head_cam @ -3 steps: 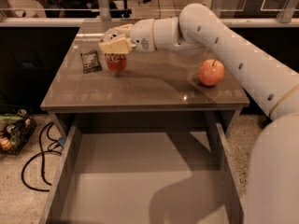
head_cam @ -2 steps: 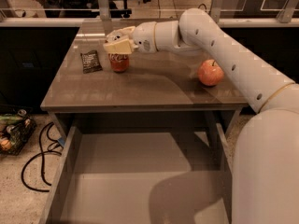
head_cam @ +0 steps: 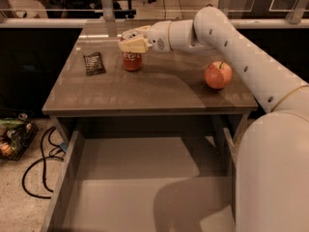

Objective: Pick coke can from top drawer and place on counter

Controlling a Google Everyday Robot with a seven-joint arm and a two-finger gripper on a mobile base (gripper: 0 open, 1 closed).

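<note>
Camera view: we see gripper (head_cam: 133,42) over back-left part of counter (head_cam: 159,88), sitting right on top of coke can (head_cam: 132,62). Can upright, base on counter. Claw clenched on can. Dark packet (head_cam: 94,63) lies just left of can. Apple (head_cam: 217,75) well off to its right. Top drawer (head_cam: 140,178) stands open below counter's near edge.

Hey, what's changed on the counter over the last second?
The gripper, holding the coke can by its top, carried it slightly toward the apple, lowering it to the counter. The apple, the dark packet and the open top drawer stayed put.
</note>
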